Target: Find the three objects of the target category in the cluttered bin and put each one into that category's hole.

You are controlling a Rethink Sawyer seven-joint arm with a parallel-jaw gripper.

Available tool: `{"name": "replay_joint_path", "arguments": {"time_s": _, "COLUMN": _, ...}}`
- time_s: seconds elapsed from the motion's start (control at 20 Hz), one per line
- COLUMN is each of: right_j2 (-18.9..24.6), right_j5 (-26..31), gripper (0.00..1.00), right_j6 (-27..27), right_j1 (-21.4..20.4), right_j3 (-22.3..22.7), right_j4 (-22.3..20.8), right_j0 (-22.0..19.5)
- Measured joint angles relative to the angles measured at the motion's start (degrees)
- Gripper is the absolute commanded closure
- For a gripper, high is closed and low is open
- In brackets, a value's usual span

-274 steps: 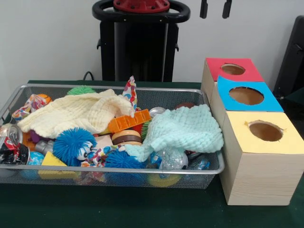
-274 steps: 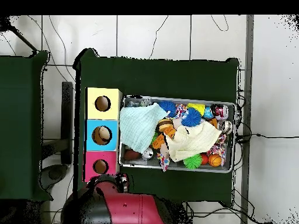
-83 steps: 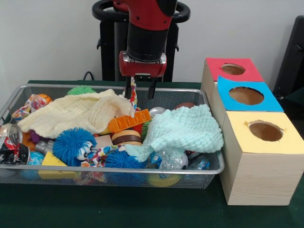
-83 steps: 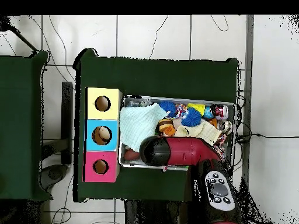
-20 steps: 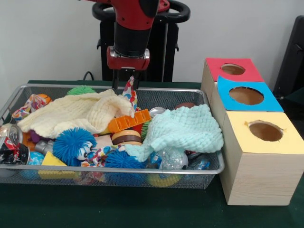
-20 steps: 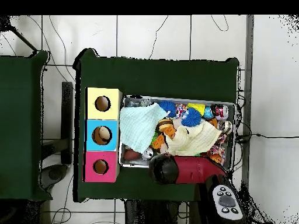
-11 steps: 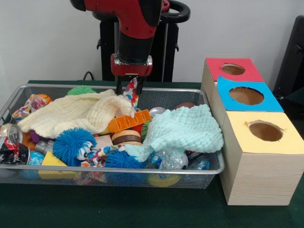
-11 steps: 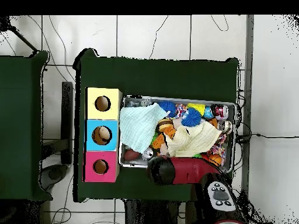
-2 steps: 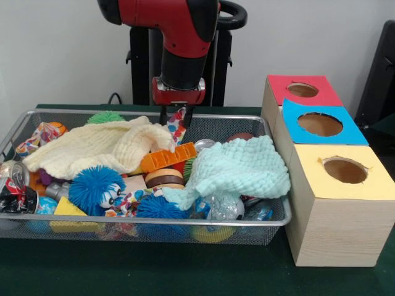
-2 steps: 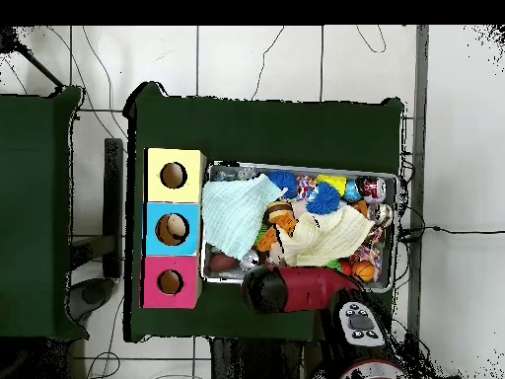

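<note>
one gripper (image 9: pixel 176 118) sits low at the wire bin's (image 9: pixel 154 220) back rim, fingers narrowly straddling the patterned cloth (image 9: pixel 177 121). grip unconfirmed; probably pinching it to uncover hidden items.

Dark green table (image 9: pixel 185 277) with two loads

Wire bin (image 9: pixel 148 229) beneath the gripper (image 9: pixel 177 118); three-hole wooden box (image 9: pixel 333 234) just beside the bin.
</note>
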Motion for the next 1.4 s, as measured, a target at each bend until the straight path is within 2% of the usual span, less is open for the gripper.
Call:
{"name": "replay_joint_path", "arguments": {"time_s": 0.8, "right_j2": 0.00, "right_j5": 0.00, "gripper": 1.00, "right_j6": 0.00, "right_j1": -0.54, "right_j3": 0.02, "right_j4": 0.00, "right_j0": 0.00}}
{"name": "replay_joint_path", "arguments": {"time_s": 1.4, "right_j2": -0.08, "right_j5": 0.02, "gripper": 1.00, "right_j6": 0.00, "right_j1": -5.68, "right_j3": 0.29, "right_j4": -0.01, "right_j0": 0.00}}
